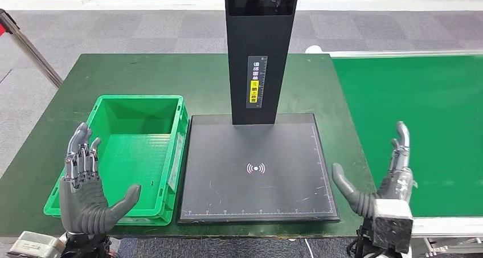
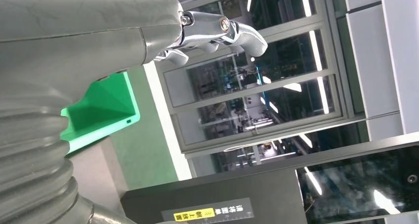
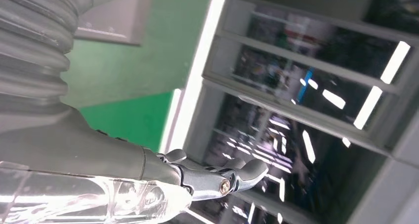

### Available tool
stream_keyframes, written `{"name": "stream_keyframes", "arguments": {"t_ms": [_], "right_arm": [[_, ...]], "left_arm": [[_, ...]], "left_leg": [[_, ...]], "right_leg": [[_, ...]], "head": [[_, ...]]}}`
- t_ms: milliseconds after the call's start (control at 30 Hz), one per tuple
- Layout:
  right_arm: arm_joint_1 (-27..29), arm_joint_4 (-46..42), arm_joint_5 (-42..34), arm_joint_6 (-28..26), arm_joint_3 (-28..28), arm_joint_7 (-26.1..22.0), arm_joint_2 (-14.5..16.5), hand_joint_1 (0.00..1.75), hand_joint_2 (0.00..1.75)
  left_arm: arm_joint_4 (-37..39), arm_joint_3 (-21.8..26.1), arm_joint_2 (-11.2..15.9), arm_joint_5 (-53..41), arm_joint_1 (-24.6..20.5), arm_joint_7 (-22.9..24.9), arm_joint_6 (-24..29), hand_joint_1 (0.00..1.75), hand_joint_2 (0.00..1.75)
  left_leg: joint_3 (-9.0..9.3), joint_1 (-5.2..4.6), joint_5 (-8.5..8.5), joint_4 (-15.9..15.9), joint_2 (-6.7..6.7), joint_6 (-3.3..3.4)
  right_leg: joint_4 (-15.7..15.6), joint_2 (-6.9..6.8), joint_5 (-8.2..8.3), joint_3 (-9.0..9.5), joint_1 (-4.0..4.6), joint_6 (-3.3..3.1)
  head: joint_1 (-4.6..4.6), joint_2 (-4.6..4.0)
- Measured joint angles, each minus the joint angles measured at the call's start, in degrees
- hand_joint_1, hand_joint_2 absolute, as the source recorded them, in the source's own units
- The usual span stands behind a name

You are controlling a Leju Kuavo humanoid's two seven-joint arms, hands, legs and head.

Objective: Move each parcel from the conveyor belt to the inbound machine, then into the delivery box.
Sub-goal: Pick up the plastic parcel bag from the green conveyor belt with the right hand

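The green conveyor belt (image 1: 410, 127) runs along the right and carries nothing that I can see. The inbound machine is a dark flat platform (image 1: 256, 167) with a black upright column (image 1: 260, 53) behind it. To its left stands the green delivery box (image 1: 117, 115), with nothing inside. My left hand (image 1: 85, 184) is raised over the box's near left corner, fingers spread, holding nothing. My right hand (image 1: 387, 184) is raised between the platform and the belt, fingers straight and apart, holding nothing. In the left wrist view my left hand (image 2: 212, 33) reaches past a corner of the box (image 2: 104, 110).
The dark green table (image 1: 142, 76) holds the box and machine. A slanted metal post (image 1: 28, 47) stands at the far left. Grey floor lies beyond the table.
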Motion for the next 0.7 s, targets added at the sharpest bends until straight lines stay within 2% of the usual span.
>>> {"name": "stream_keyframes", "arguments": {"t_ms": [100, 233, 467, 700], "right_arm": [[1.82, -2.81, -3.34, -0.91, -0.62, -1.82, 0.10, 0.00, 1.75], [2.82, -4.86, -6.77, 0.77, -3.50, -2.61, 0.68, 0.00, 1.75], [2.91, -5.46, -6.90, 3.17, -8.13, -2.16, 2.32, 0.00, 1.75], [2.93, -5.42, -6.59, 8.35, -12.99, -1.80, 5.32, 0.00, 1.75]], "left_arm": [[0.02, -0.36, -0.51, 0.05, -0.48, 0.02, -0.07, 0.00, 1.75], [0.02, -1.16, -1.20, 0.31, -0.67, 0.23, 0.14, 0.00, 1.75], [0.15, -2.00, -1.56, 0.40, -0.73, 0.43, 0.18, 0.00, 1.75], [0.32, -2.16, -1.60, 1.02, -0.43, 0.46, -0.85, 0.00, 1.75]], "left_leg": [[0.00, 0.00, -0.01, 0.00, 0.03, 0.00], [-0.01, -0.01, -0.03, 0.00, 0.09, 0.01], [0.01, -0.01, -0.02, 0.00, 0.09, 0.01], [0.00, 0.00, -0.02, 0.00, 0.09, 0.00]], "right_leg": [[0.00, 0.03, 0.00, -0.01, 0.00, 0.00], [-0.01, 0.08, 0.00, -0.05, -0.01, 0.00], [-0.01, 0.08, 0.01, -0.03, -0.01, 0.01], [0.00, 0.08, 0.00, -0.03, 0.00, 0.00]], "head": [[0.00, 0.00], [0.00, 0.00], [0.00, 0.00], [0.00, 0.00]]}}
